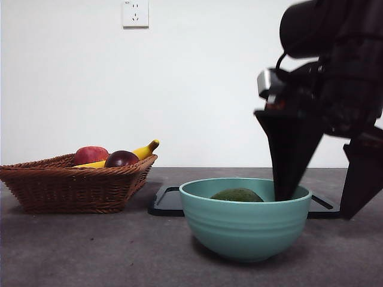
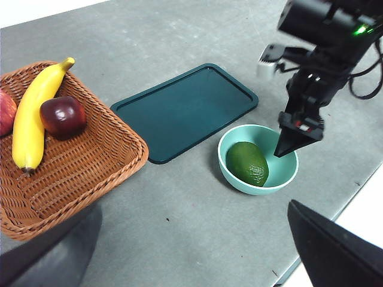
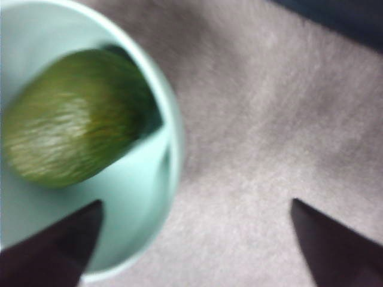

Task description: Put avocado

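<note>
Avocado [image 1: 237,195] sits loose inside the bowl [image 1: 244,230], nothing gripping it; in the left wrist view it lies on the bowl floor [image 2: 247,163], long axis tilted, toward the basket side of the bowl. Bowl is teal, upright on the grey table [image 1: 90,251], nearest thing to the front camera. Right gripper [image 1: 326,200] is at the bowl with jaws open wide: one jaw tip dips inside the bowl just past the rim, beside the avocado but apart from it; the other jaw hangs outside the bowl wall. Right wrist view is blurred but confirms it, rim passing between the two jaws, avocado [image 3: 72,119] clear of both. Left gripper [image 2: 197,281] hangs high over the table near the basket, holding nothing; only two dark jaw edges show at the frame corners, set far apart, so open. Just behind the bowl lies a dark flat tray [image 1: 167,202], bare in the left wrist view [image 2: 185,110]. Off to the side, well apart from the bowl, a wicker basket [image 1: 72,185] holds a banana [image 1: 143,150], a red apple [image 1: 90,155] and a dark maroon fruit [image 1: 121,159]. White wall behind with a socket [image 1: 135,13].
</note>
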Tool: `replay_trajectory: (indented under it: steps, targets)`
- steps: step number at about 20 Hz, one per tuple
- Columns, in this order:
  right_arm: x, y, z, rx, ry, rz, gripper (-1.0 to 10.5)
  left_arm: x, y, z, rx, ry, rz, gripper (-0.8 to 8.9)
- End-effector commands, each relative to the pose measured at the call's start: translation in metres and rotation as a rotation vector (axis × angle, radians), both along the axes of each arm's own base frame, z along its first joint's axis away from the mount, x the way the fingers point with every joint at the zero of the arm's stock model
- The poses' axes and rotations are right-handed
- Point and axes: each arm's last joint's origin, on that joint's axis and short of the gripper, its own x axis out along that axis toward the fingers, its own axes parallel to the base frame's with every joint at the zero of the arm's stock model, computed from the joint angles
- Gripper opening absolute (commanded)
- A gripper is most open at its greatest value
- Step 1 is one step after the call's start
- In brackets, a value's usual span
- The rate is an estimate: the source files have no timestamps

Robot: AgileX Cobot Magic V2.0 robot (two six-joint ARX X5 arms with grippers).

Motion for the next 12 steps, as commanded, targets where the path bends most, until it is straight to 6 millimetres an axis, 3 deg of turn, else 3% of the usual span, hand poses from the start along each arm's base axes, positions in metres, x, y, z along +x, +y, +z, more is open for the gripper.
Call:
replay_trajectory:
  steps: [1,5,12]
  targets:
    - [0.006,0.007,-0.002,0.011,-0.002,-0.022,3.0,0.000,0.000,0.004,-0.015,-0.014,-0.004,4.99]
    - [0.009,0.014,0.000,0.059,-0.049,-0.033,0.0,0.000,0.000,0.004,-0.015,-0.014,-0.004,4.99]
    - [0.015,0.022,0.012,0.124,-0.051,-0.112,0.0,0.000,0.000,0.004,-0.015,-0.013,-0.004,4.99]
